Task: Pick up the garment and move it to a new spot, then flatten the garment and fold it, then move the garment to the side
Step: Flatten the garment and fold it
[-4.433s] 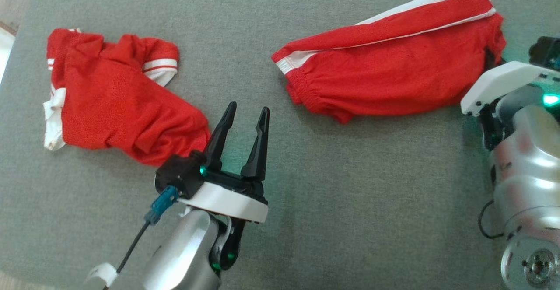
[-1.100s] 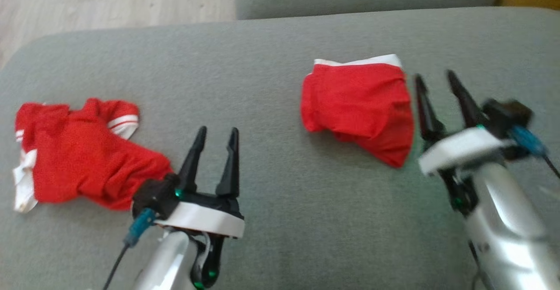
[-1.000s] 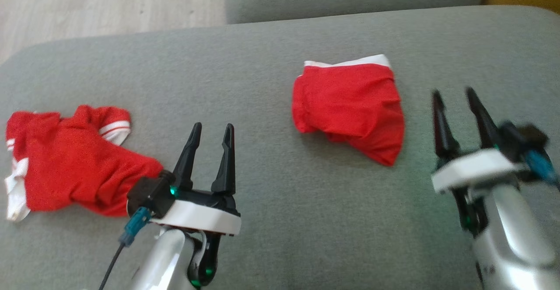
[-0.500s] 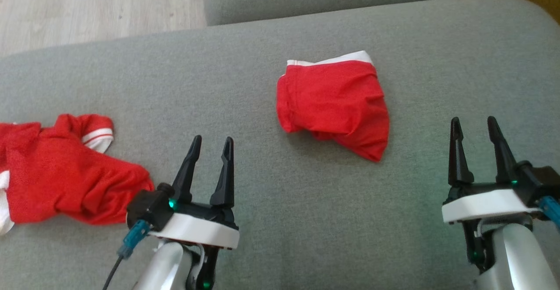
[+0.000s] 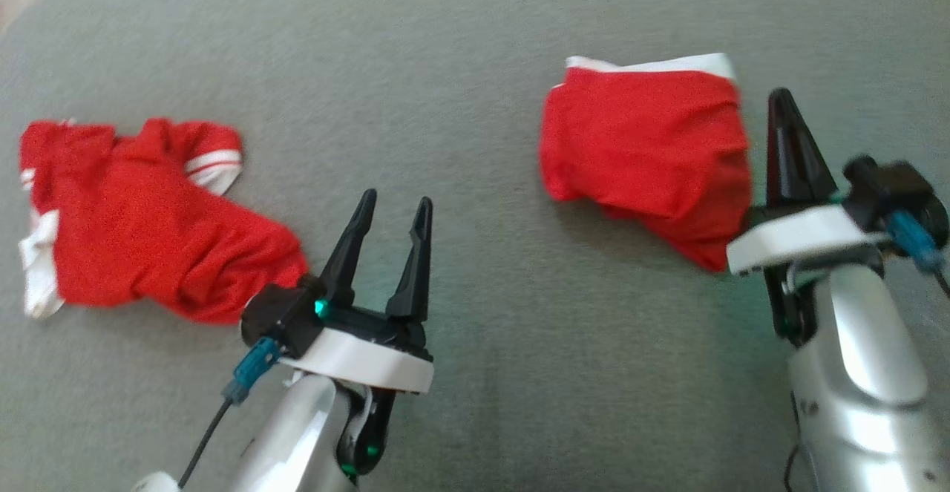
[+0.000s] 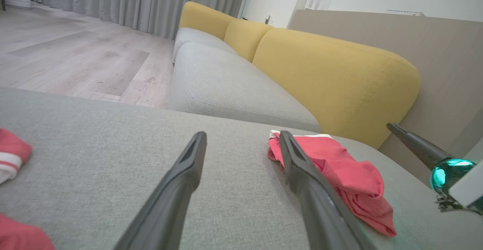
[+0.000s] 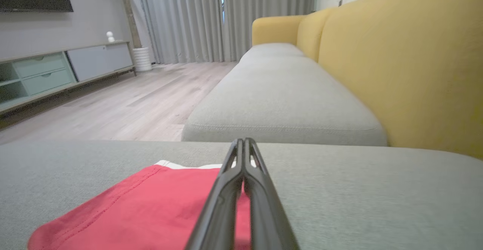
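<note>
**Handling the Folded Garment**

The folded garment (image 5: 646, 143) lies on the grey cushion (image 5: 475, 47), right of centre; a crumpled garment (image 5: 141, 232) lies well apart at the left. The right gripper (image 5: 783, 102) sits just beside the folded garment's right edge, fingers pressed together on nothing. The left gripper (image 5: 397, 199) stands spread and empty. The fabric appears light, limp and prone to unfolding: grip through all layers at one edge, or slide it flat.
</note>
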Controlling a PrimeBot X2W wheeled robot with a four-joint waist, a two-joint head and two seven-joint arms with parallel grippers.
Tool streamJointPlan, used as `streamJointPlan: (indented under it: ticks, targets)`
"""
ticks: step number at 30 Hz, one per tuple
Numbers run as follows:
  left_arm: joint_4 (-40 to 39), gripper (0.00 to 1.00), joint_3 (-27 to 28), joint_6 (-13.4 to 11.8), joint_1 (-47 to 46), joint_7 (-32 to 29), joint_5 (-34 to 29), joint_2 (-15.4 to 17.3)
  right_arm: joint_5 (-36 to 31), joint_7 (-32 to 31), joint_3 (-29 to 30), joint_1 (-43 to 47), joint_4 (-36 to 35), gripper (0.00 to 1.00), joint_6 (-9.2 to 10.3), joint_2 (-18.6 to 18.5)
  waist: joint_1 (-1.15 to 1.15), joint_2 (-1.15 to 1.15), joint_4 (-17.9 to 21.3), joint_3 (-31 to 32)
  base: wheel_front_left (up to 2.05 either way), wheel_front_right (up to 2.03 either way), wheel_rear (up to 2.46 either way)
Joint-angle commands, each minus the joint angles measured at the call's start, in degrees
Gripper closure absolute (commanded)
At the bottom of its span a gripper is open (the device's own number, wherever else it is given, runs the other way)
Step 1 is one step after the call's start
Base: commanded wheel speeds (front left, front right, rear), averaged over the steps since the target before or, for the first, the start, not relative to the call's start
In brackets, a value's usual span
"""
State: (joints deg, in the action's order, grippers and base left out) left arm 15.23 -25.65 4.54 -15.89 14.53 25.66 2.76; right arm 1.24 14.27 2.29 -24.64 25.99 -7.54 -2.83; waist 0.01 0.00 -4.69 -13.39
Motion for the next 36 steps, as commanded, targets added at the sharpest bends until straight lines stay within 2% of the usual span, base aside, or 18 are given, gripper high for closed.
streamJointPlan:
  ticks: [1,11,14,17,20,24,30,36]
  targets:
    - [-1.89,0.0,1.28,-0.18,-2.05,0.47,0.36,0.11,-0.39,-0.14,-1.14,-2.16,0.13,1.0,0.05,-0.18,-0.01,0.0,-2.67,-2.19,0.0,0.0,0.0]
    - [-2.31,0.0,-1.58,-1.11,-3.79,0.47,1.55,0.11,-4.7,-2.26,4.36,-12.64,24.35,1.0,0.05,-3.47,-0.01,0.0,-7.53,-4.52,0.0,0.0,0.0]
    - [-2.29,0.0,-1.85,-1.45,-3.89,0.47,1.8,0.11,-6.21,-1.4,4.53,-14.58,28.27,1.0,0.05,-3.62,-0.01,0.0,-7.89,-4.35,0.0,0.0,0.0]
    - [-2.22,0.0,-1.74,-1.68,-3.65,0.47,1.91,0.11,-6.13,0.19,3.18,-16.64,28.04,1.0,0.05,-2.3,-0.01,0.0,-7.73,-3.89,0.0,0.0,0.0]
    - [-2.06,0.0,-1.48,-1.76,-3.17,0.47,1.9,0.11,-4.99,0.65,-0.84,-17.69,25.75,1.0,0.05,-0.83,-0.01,0.0,-7.35,-3.32,0.0,0.0,0.0]
    - [-2.0,0.0,-1.69,-1.67,-3.07,0.47,2.14,0.11,-2.14,0.71,-9.21,-16.49,24.02,1.0,0.05,-0.15,-0.01,0.0,-7.0,-2.63,0.0,0.0,0.0]
    - [-1.76,0.0,-2.16,-1.73,-2.97,0.47,2.47,0.11,2.97,-0.39,-22.38,-14.31,30.71,1.0,0.05,-0.07,-0.01,0.0,-6.78,-1.53,0.0,0.0,0.0]
    - [-1.4,0.0,-1.31,-1.8,-2.37,0.47,2.14,0.11,8.1,-1.41,-29.76,-13.58,35.54,1.0,0.05,-0.06,-0.01,0.0,-5.38,-0.25,0.0,0.0,0.0]
